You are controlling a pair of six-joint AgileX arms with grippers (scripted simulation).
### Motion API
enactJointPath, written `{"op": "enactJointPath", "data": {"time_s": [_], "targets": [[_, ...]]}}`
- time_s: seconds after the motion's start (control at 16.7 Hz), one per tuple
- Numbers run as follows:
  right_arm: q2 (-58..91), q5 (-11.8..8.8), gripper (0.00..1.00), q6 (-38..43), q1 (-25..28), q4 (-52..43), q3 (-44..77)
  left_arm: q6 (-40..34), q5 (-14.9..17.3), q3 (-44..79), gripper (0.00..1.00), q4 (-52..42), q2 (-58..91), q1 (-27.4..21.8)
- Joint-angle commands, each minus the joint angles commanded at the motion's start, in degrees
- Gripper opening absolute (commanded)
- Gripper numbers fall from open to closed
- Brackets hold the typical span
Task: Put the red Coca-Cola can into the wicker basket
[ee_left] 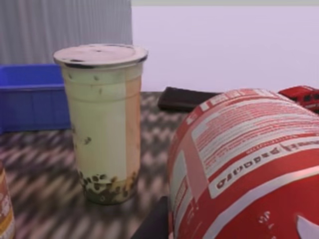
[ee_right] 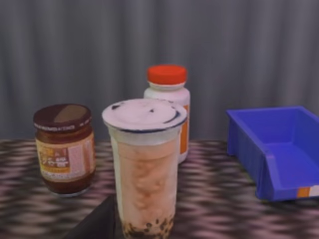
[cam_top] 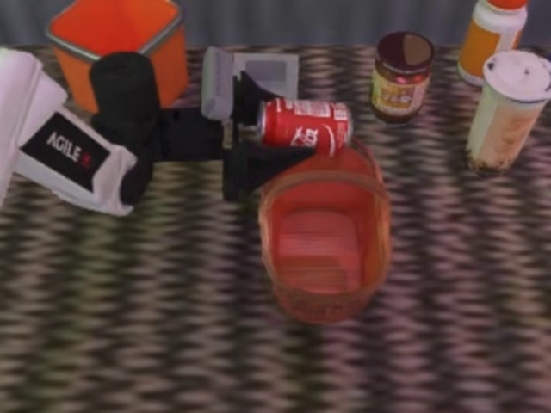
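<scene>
Above the far rim of the oval orange-brown wicker basket (cam_top: 325, 245), the left pincer (cam_top: 277, 131) holds the red cylindrical Coca-Cola can (cam_top: 306, 126) sideways.

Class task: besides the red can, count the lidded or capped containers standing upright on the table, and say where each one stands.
3, all at the table's far right: the brown-lidded jar, the orange-capped bottle behind it to the right, and the bubble tea cup nearest the right edge. Others may stand outside the views.
</scene>
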Motion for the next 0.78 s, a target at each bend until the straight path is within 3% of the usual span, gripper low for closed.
{"op": "enactJointPath", "data": {"time_s": [0.36,0.78], "targets": [[0.0,0.0,1.00,0.0,0.0,0.0,0.0,0.0,0.0,0.0,0.98,0.0,0.0,0.0],[0.0,0.0,1.00,0.0,0.0,0.0,0.0,0.0,0.0,0.0,1.00,0.0,0.0,0.0]]}}
